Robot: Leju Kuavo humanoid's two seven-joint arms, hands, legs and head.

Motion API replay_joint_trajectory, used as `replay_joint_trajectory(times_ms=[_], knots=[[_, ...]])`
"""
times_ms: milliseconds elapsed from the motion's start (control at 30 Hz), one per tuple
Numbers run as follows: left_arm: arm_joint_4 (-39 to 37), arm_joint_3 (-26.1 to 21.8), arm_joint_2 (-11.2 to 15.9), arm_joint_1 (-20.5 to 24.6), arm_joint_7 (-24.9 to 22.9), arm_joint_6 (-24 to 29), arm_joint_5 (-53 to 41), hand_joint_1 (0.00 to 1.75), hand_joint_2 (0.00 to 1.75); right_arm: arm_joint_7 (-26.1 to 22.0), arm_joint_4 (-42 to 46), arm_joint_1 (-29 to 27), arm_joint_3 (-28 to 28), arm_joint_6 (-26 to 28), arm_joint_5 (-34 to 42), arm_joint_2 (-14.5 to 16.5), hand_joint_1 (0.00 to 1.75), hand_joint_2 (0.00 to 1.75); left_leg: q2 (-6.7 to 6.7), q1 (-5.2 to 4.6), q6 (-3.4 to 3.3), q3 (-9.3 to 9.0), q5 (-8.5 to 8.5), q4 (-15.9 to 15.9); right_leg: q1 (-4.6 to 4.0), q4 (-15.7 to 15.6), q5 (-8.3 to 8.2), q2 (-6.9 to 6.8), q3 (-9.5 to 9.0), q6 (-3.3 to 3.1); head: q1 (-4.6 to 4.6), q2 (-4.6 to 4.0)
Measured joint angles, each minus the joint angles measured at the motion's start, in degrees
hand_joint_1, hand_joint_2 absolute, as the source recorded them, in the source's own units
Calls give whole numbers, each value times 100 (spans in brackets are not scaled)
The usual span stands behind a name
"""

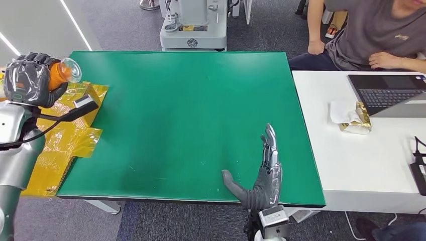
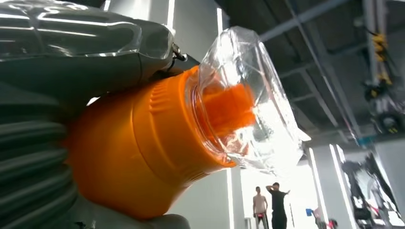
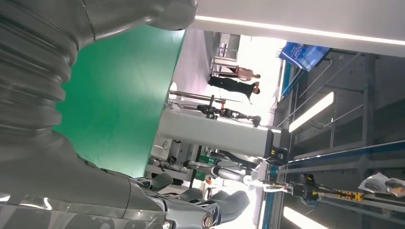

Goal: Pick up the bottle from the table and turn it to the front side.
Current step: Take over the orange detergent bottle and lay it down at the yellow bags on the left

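Orange bottle (image 1: 60, 74) clenched in left hand (image 1: 30, 79), lifted clear off green table (image 1: 191, 100) at far left edge, clear cap pointing right, ready for turning. Right hand (image 1: 263, 173) flat, fingers spread, grasping nothing, parked near front edge.

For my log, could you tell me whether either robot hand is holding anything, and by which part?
The left robot hand grips the orange bottle around its body, clear cap end sticking out. The right robot hand holds nothing.
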State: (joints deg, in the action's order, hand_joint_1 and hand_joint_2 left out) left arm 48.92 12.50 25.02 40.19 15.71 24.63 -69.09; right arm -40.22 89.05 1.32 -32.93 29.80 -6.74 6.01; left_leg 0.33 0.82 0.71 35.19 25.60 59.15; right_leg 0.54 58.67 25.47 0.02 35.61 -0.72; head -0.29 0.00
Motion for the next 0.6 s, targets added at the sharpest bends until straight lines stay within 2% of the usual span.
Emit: replay_joint_trajectory(times_ms=[133,233,367,600], knots=[[-514,148,-39,-271,72,29,-305,175,175,0,-3,-26,43,-70,-81,44,0,175,3,-2,4,0,3,-1,0,-1,0,4,0,0,1,0],[-1006,243,-105,-392,318,15,-360,175,175,0,-3,-55,60,-112,-96,54,0,175,4,-2,6,0,4,1,0,-3,-1,6,1,0,2,0],[-1602,318,-205,-375,581,94,-396,175,175,0,-27,-35,65,-154,-30,61,0,175,2,-2,6,1,5,2,1,-4,0,4,1,0,1,0],[-2202,413,-445,-226,592,101,-526,175,175,0,-92,28,65,-151,-2,77,0,175,3,-1,6,1,5,2,1,-4,-1,3,1,0,1,0]])
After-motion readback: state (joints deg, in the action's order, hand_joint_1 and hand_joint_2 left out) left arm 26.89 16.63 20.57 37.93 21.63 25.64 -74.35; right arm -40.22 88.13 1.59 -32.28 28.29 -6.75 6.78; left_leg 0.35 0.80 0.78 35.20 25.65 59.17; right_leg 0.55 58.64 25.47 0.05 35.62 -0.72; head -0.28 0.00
